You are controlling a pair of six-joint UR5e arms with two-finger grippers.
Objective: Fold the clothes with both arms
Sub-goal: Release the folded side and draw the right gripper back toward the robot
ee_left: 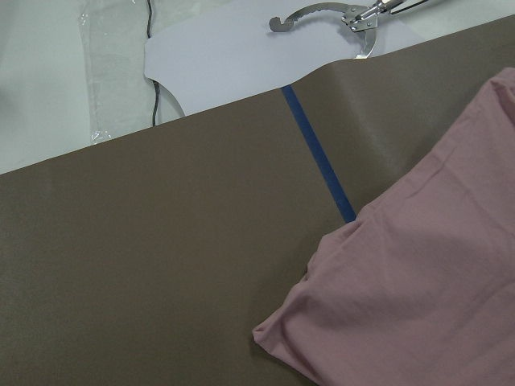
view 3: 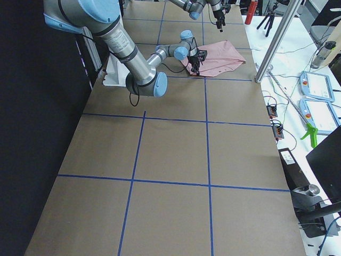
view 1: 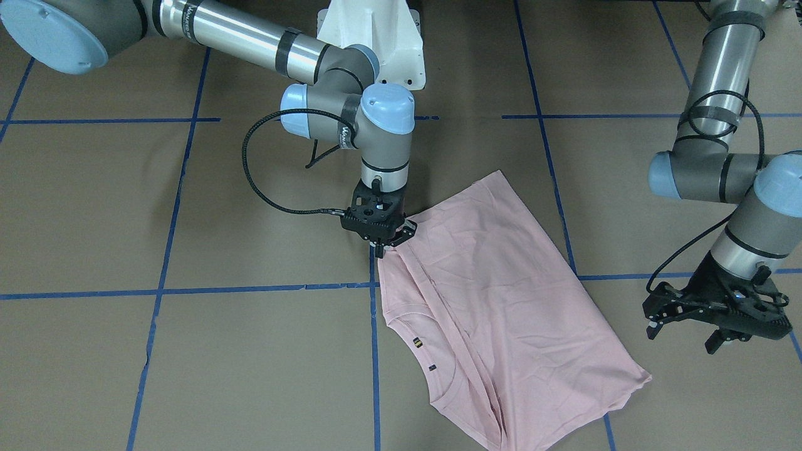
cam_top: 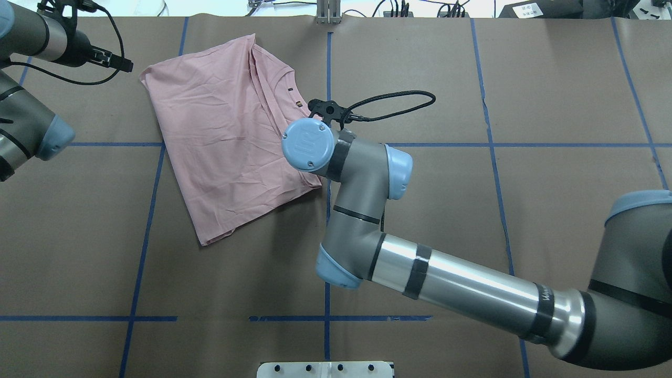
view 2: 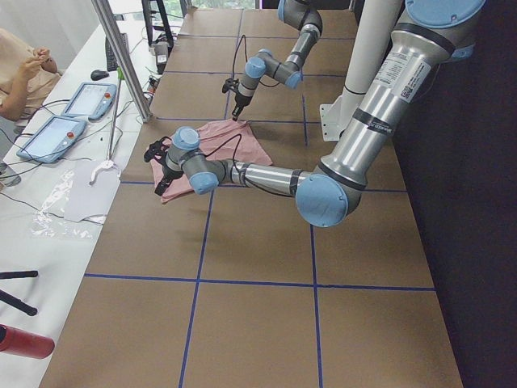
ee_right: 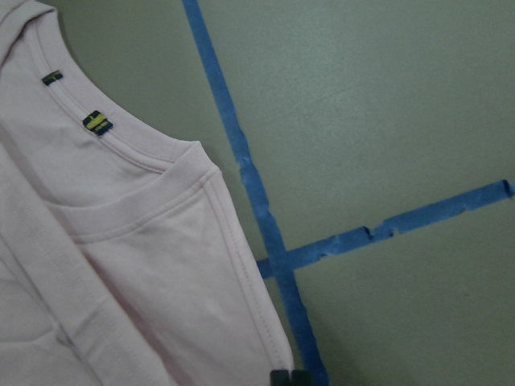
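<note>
lying folded on table (view 1: 188, 219), t-shirt (view 1: 501, 294); right gripper (view 1: 380, 249) closed at edge

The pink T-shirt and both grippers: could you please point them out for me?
pink T-shirt (view 1: 501, 294), front-facing view, middle of the cloth.
right gripper (view 1: 383, 247), front-facing view, between its fingertips, at the shirt's edge.
left gripper (view 1: 682, 335), front-facing view, between its spread fingertips.

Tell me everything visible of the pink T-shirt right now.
The pale pink cotton-looking T-shirt lies flat, wrinkled, on the brown paper-covered table, one side folded lengthwise over the body, plain surface up, no print showing. Its ribbed round collar carries two small dark labels. The right arm's black end effector meets its edge near the collar; grip unclear.
</note>
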